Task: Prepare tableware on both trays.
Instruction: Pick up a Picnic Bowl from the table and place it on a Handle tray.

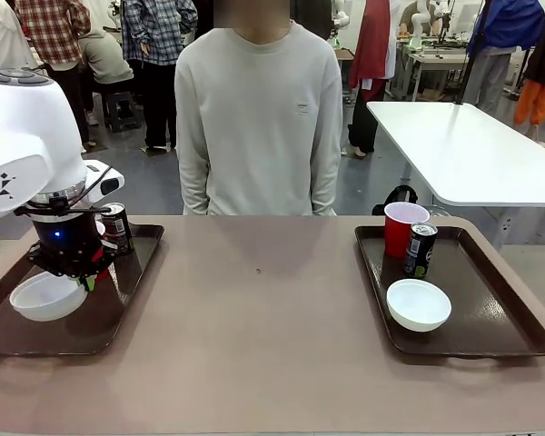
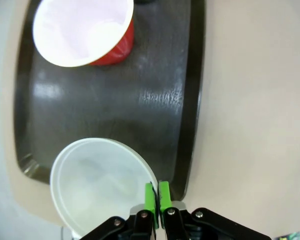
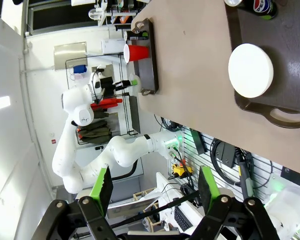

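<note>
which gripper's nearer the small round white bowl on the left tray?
Left. The left gripper is shut on the rim of the small round white bowl; the right gripper hangs open, far off beyond the other tray.

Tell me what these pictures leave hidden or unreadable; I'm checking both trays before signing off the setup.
- Front view: left tray's red cup, behind the left gripper.
- Front view: the left tray's can is half covered by the arm.
- Left wrist view: bowl cut off by the bottom edge.
- Right wrist view: right tray's can cut by the top edge.
</note>
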`<state>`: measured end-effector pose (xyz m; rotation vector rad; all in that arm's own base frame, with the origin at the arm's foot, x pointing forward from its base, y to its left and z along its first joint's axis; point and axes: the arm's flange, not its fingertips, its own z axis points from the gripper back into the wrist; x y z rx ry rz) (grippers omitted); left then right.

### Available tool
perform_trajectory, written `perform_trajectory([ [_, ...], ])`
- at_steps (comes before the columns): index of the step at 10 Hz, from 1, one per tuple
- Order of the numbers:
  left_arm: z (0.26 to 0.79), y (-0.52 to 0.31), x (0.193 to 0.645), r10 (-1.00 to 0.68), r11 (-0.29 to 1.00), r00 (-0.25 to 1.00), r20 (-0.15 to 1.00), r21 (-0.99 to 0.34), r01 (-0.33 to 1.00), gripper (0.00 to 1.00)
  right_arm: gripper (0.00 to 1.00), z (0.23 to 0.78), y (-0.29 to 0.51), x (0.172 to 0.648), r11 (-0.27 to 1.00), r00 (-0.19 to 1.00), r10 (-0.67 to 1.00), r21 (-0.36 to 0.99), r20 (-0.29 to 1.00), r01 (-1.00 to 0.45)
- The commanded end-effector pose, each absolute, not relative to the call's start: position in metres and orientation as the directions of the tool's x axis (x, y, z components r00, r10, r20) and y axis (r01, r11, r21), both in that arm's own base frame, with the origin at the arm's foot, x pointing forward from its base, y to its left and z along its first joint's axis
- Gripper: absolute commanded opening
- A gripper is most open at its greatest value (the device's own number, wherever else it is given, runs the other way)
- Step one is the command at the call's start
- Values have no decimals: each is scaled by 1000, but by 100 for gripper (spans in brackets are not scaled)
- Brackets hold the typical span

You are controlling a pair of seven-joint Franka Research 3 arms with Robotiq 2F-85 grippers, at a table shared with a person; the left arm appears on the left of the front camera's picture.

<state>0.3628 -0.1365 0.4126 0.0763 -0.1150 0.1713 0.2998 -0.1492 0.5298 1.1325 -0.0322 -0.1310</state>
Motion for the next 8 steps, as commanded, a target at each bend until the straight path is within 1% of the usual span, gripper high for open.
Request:
perform_trajectory([
  [1, 394, -123, 394, 185, 983, 982, 38, -15, -184, 4, 90, 531, -147, 300, 399, 992, -120, 913, -37, 83],
  [3, 373, -123, 409, 205, 978, 978, 39, 25, -206, 4, 90, 531, -147, 300, 399, 992, -120, 913, -37, 83],
  [6, 363, -131, 412, 195, 978, 980, 43, 69, -198, 4, 90, 531, -147, 300, 399, 992, -120, 913, -37, 83],
  [7, 362, -133, 415, 188, 978, 982, 35, 86, -191, 16, 90, 531, -147, 300, 399, 992, -120, 913, -37, 83],
  [8, 361, -134, 415, 188, 978, 982, 17, 85, -189, 62, 90, 531, -147, 300, 399, 992, -120, 913, -37, 83],
])
